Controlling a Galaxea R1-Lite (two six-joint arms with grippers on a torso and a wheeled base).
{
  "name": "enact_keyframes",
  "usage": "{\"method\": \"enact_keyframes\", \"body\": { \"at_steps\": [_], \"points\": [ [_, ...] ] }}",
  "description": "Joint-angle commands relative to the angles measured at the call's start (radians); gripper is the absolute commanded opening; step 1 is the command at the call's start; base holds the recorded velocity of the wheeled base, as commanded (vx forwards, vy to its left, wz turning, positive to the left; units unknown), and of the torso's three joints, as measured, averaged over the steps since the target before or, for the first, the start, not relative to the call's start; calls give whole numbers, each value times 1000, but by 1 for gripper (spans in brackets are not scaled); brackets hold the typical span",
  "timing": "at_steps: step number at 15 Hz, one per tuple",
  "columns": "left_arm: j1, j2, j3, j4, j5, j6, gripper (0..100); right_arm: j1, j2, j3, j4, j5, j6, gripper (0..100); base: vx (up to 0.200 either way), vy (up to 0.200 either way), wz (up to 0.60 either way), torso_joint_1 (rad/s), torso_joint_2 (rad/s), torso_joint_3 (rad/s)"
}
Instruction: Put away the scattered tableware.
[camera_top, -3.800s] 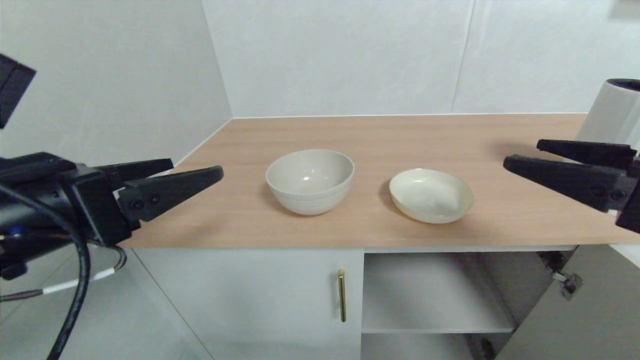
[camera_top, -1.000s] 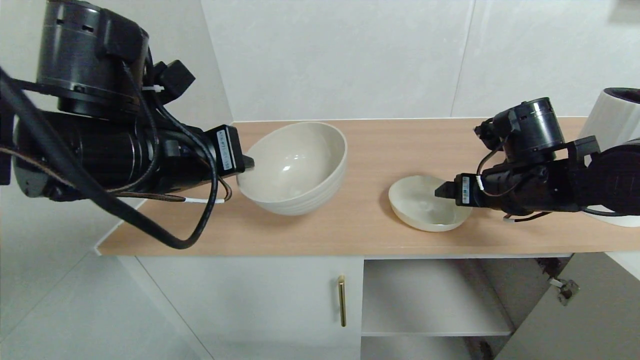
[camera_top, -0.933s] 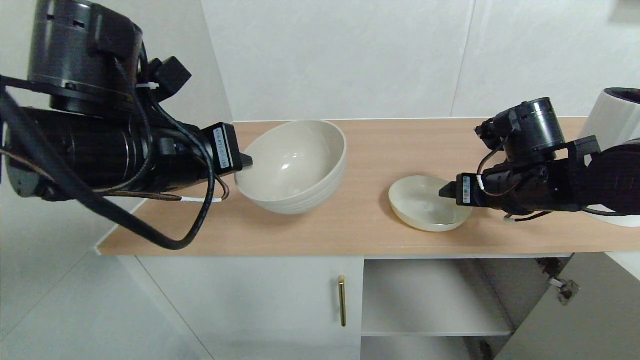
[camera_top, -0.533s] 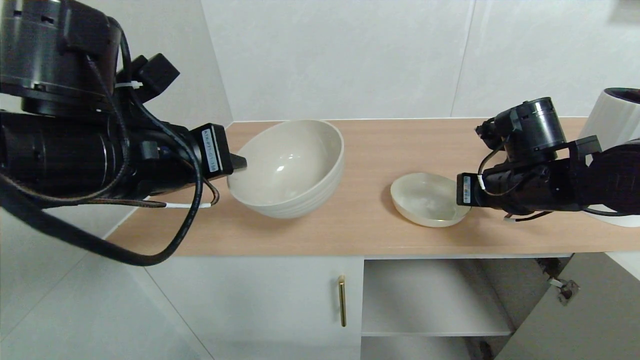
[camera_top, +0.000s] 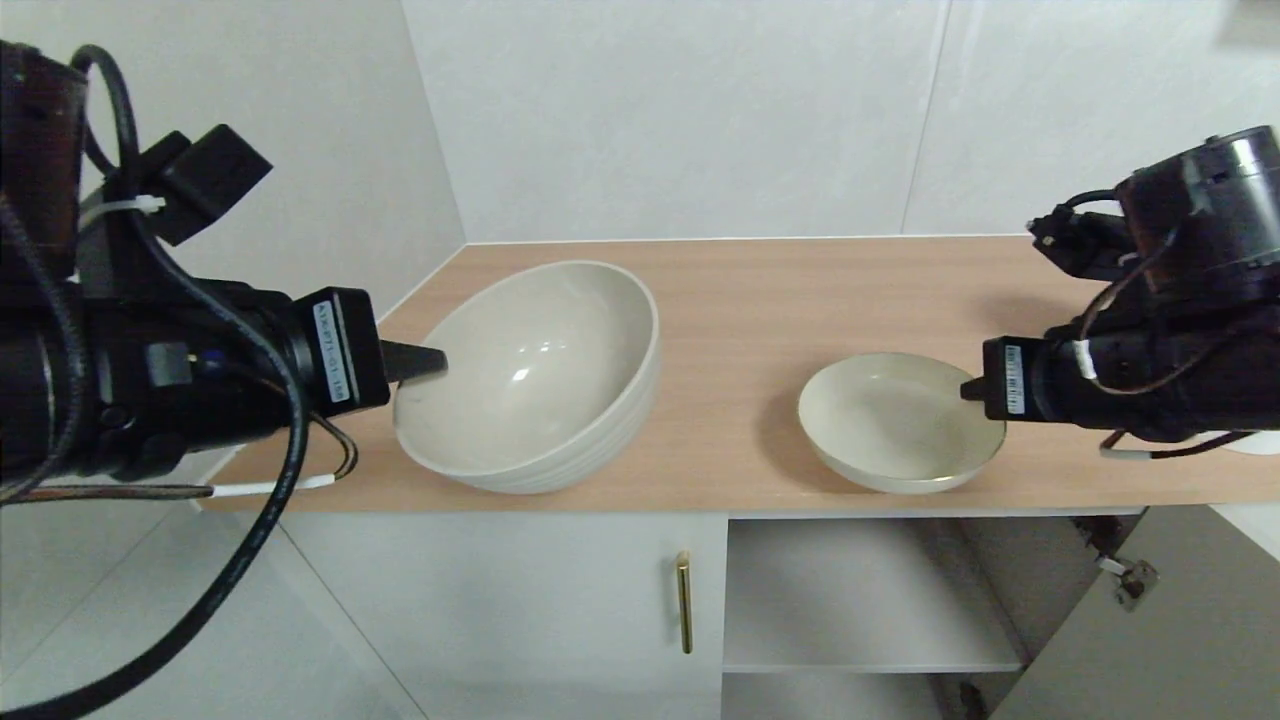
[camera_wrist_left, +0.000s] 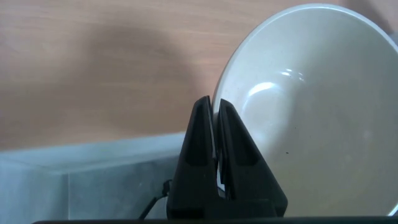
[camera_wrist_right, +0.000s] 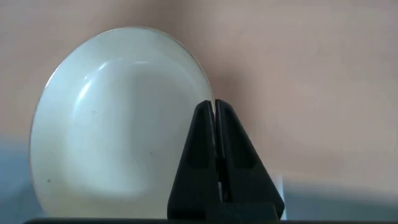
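The big pale bowl (camera_top: 530, 380) hangs tilted over the front left part of the counter (camera_top: 740, 290), its mouth turned up and toward the camera. The left gripper (camera_top: 428, 360) has it by the rim on the robot's left side. In the left wrist view that gripper (camera_wrist_left: 216, 118) is closed on the thin wall of the bowl (camera_wrist_left: 311, 112), one finger inside and one outside. The shallow dish (camera_top: 900, 420) is near the counter's front edge, well apart from the bowl on the right. The right gripper (camera_top: 968, 390) is clamped on its right rim in the same way, and the right wrist view shows this gripper (camera_wrist_right: 214, 121) pinching the dish (camera_wrist_right: 118, 118) at its edge. The dish seems raised a little off the wood, though from this angle I cannot be sure. Both pieces look picked up, so the step in hand is probably the carry. The next move calls for bringing them forward past the counter edge and down to the shelf (camera_top: 860, 590) of the open cupboard below the dish. A rim pinch lets a bowl swing, so it wants a slow, steady path, likely one piece at a time.
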Motion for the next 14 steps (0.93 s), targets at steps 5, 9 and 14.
{"method": "enact_keyframes", "body": {
  "at_steps": [5,9,14],
  "points": [
    [-14,-122,142,0,1,-2,0,55,-222,100,128,126,6,0,-80,0,0,0,0,1],
    [-14,-120,158,-1,1,-2,0,55,-253,149,115,137,5,0,-200,0,0,-4,-1,2],
    [-14,-117,160,-1,-1,1,0,55,-240,186,66,136,2,0,-120,0,0,1,0,0]
  ]
}}
